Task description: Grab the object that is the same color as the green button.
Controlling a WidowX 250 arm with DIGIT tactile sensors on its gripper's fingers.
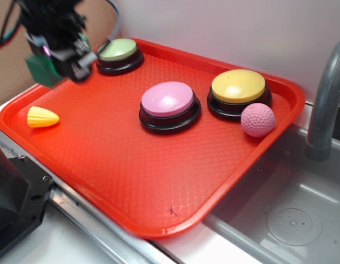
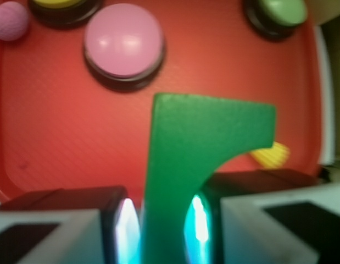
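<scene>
Jaws are pinched on the green arch block [image 2: 191,159], and that is the relation you need to read before anything else. In the wrist view the block stands between the two fingers of the gripper [image 2: 161,231], its long axis running straight out away from the wrist, with the curved notch facing the right of that picture. The fingers grip only its lower stem; the wider top part projects free beyond them.

From the exterior view you can see the gripper [image 1: 51,58] raised above the far left corner of the red tray [image 1: 159,209], with the block [image 1: 40,69] showing as a green patch at its left side. It appears to hang clear of the tray floor, though the blur makes that hard to be sure of.

The green button [image 1: 119,50] sits just beside the gripper, to its right, apart from the block. The yellow corn toy [image 1: 42,117] lies below on the tray, near its left edge.

Your grab looks done, judging by this hold.
</scene>
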